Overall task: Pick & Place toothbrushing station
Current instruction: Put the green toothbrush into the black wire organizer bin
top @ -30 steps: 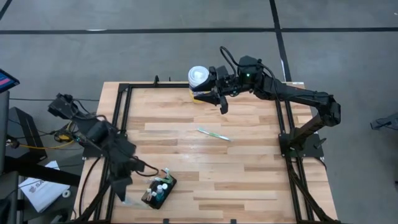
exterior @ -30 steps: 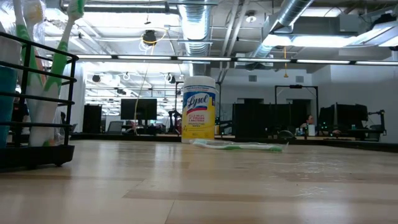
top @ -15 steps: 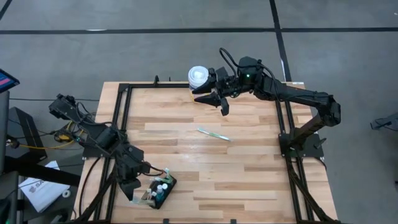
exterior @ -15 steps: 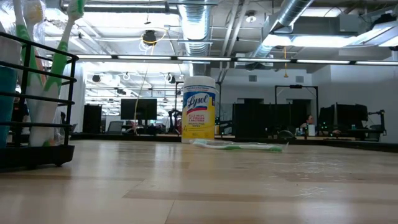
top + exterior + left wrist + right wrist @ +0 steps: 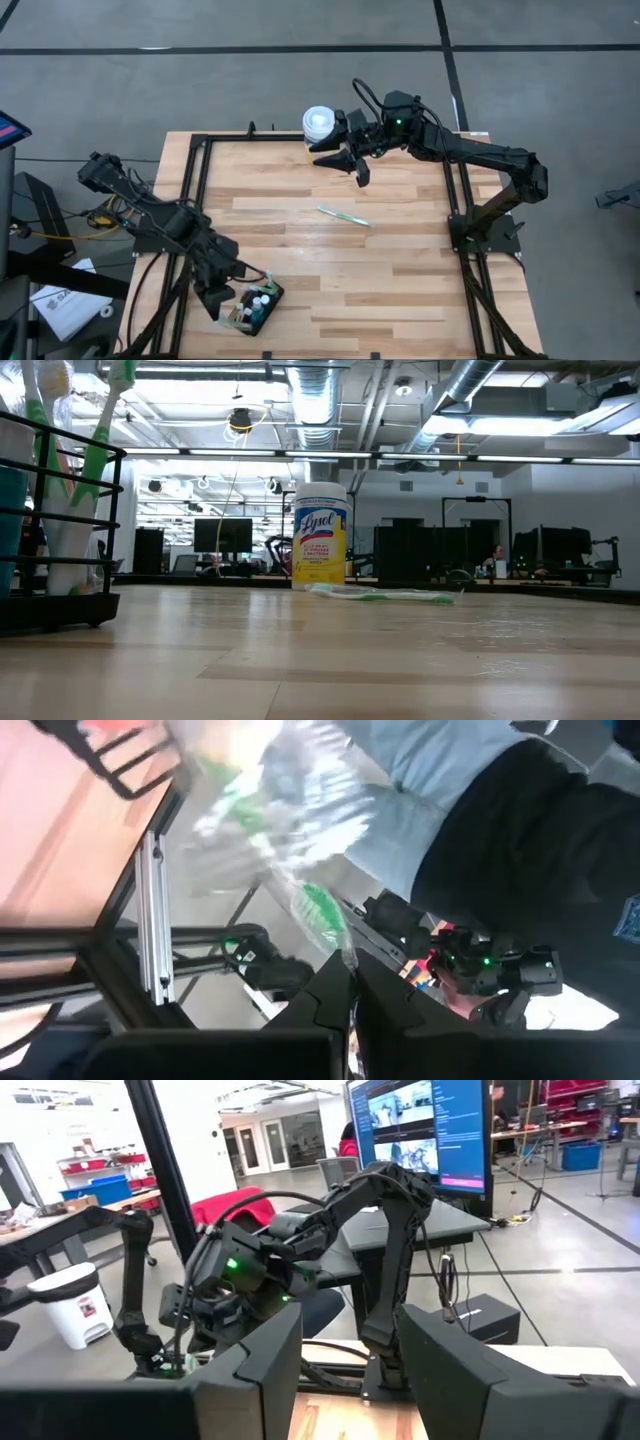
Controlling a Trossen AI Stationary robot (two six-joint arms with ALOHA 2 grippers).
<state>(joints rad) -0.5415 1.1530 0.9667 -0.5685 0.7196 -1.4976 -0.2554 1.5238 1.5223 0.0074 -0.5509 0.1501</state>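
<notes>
A: Left side of tabletop (image 5: pixel 400 290)?
B: Left hand (image 5: pixel 213 303), fingers together on a clear-wrapped green toothbrush (image 5: pixel 318 910), just beside toothbrushing station (image 5: pixel 256 308) at near-left edge. Station upright, holding toothbrushes.

A: Middle?
B: Loose toothbrush (image 5: pixel 343 215), flat on wood.

A: Right?
B: Right hand (image 5: pixel 350 165), fingers apart, holding nothing, raised beside Lysol wipes canister (image 5: pixel 319 127) at far edge.

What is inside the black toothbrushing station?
The toothbrushing station holds green-and-white toothbrushes, a teal bottle and white-topped items; its lower contents are hidden from view.
</notes>
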